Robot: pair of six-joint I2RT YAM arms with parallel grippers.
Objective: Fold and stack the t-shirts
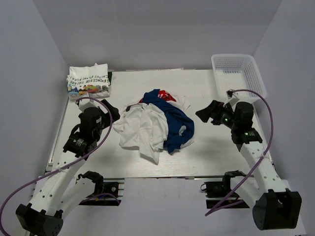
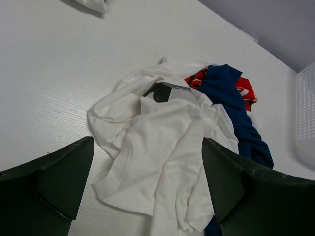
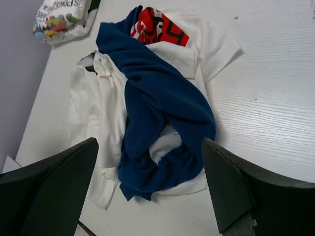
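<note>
A crumpled heap lies mid-table: a white t-shirt point(image 1: 140, 129) with a red Coca-Cola print point(image 1: 166, 96), and a blue t-shirt point(image 1: 172, 125) tangled over it. They also show in the left wrist view, white point(image 2: 162, 147) and blue point(image 2: 231, 103), and in the right wrist view, blue point(image 3: 162, 98) and red print point(image 3: 155, 27). A folded white t-shirt with cartoon print point(image 1: 88, 81) sits at the back left; it shows too in the right wrist view point(image 3: 61, 17). My left gripper point(image 1: 107, 109) is open and empty left of the heap. My right gripper point(image 1: 205, 113) is open and empty right of it.
A white plastic basket point(image 1: 237, 73) stands at the back right corner; its edge shows in the left wrist view point(image 2: 306, 118). White walls close in the table on three sides. Purple cables loop from both arms.
</note>
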